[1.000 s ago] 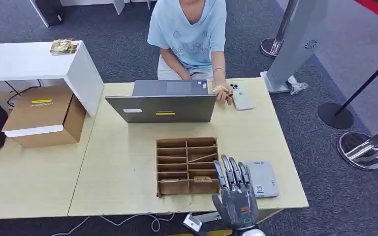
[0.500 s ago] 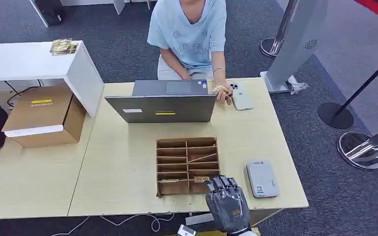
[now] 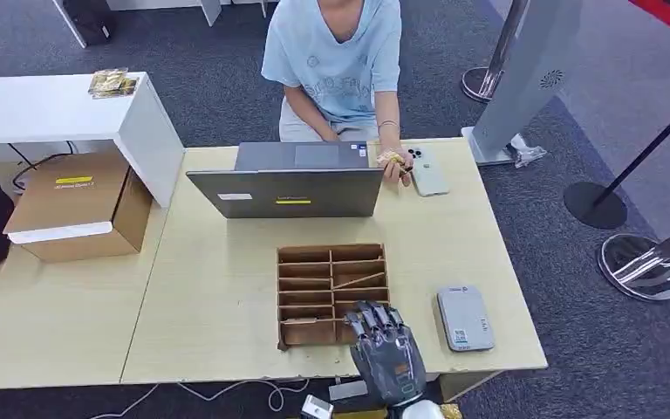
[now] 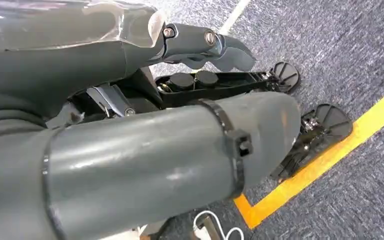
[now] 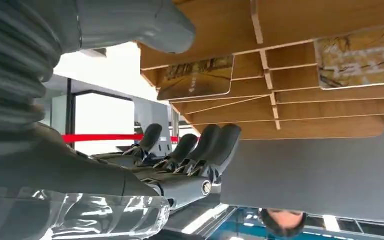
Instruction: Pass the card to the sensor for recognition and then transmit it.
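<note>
Meanwhile, the right hand (image 3: 386, 356) hovered over the near right corner of the wooden organizer (image 3: 332, 294), fingers (image 5: 215, 145) spread and holding nothing; a card (image 5: 196, 78) sat in a near slot, and the grey sensor (image 3: 465, 318) lay just right.

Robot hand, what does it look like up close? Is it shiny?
The right robot hand is dark grey, with a row of slim dark fingers ending in rounded tips. Its thumb is thick, smooth and lighter grey. Small silver screws sit at the joints, and a clear shiny cover wraps the wrist. The left robot hand is the same dark grey, with a black cable tie around its thumb.
</note>
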Controlling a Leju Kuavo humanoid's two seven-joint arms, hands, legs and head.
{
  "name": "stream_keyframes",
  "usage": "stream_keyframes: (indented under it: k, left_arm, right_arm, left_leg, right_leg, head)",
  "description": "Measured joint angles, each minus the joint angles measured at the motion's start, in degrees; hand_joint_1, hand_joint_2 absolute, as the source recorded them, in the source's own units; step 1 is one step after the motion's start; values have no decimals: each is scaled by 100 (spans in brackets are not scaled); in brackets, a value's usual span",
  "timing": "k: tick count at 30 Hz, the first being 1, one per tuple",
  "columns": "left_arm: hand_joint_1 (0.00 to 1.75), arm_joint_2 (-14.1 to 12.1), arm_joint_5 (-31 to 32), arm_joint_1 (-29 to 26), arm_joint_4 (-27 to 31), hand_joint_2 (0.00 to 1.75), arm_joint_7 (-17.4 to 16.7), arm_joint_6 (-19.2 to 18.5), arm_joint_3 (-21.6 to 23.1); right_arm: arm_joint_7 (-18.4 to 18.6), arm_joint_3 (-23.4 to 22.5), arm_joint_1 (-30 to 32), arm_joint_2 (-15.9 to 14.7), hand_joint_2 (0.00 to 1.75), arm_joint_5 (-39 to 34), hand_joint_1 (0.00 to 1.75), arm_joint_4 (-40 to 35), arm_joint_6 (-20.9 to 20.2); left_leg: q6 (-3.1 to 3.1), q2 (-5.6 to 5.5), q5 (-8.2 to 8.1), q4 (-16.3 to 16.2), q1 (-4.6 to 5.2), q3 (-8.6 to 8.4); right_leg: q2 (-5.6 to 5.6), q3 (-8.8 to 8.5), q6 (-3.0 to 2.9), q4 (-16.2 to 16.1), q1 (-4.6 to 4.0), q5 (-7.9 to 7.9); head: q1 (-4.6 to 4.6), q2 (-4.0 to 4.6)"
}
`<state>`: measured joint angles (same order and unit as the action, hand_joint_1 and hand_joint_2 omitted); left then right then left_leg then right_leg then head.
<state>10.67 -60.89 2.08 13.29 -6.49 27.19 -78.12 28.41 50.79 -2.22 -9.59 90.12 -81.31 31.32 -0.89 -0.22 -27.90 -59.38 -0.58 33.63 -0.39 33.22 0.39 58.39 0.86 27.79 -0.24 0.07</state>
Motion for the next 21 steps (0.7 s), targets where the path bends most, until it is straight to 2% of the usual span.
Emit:
stream_keyframes:
  k: [3, 15, 17, 18, 19, 21]
  left_arm:
    - [0, -11, 0, -4, 0, 0, 4, -118, 0]
    - [0, -83, 0, 4, 0, 0, -4, -463, 2]
    - [0, -94, -2, 5, 0, 0, -13, -492, 2]
    - [0, -101, -2, 8, 0, 0, -15, -494, 2]
    - [0, -103, 0, 9, 0, 0, -20, -509, 2]
    - [0, -111, -2, 9, 0, 0, -20, -527, 2]
  right_arm:
    - [26, -39, -43, 31, 175, -2, 99, 81, -2]
    - [433, -48, -287, 74, 175, -2, 93, 498, 109]
    - [503, -48, -310, 74, 175, -4, 103, 535, 105]
    - [524, -48, -320, 74, 175, -4, 113, 555, 103]
    - [542, -48, -326, 74, 175, -4, 136, 570, 103]
    - [544, -48, -336, 74, 175, -4, 140, 599, 103]
  left_leg:
    - [0, 0, 0, 0, 0, 0]
    - [-1, 0, 0, 0, -2, 0]
    - [-1, 0, 0, 0, -2, 0]
    - [-1, 0, 0, 0, -2, -1]
    - [-1, 0, 0, 0, -2, 0]
    - [-1, 0, 0, 0, -2, 0]
  right_leg:
    - [0, 0, 0, 0, 0, 0]
    - [0, 0, 0, 1, -1, 0]
    - [0, 0, 0, 1, -1, 0]
    - [0, 0, 0, 1, -1, 0]
    - [0, 0, 0, 0, -1, 0]
    - [0, 0, 0, 0, -1, 0]
  head:
    - [0, 0]
    - [2, 0]
    - [2, 0]
    - [2, 0]
    - [2, 0]
    - [2, 0]
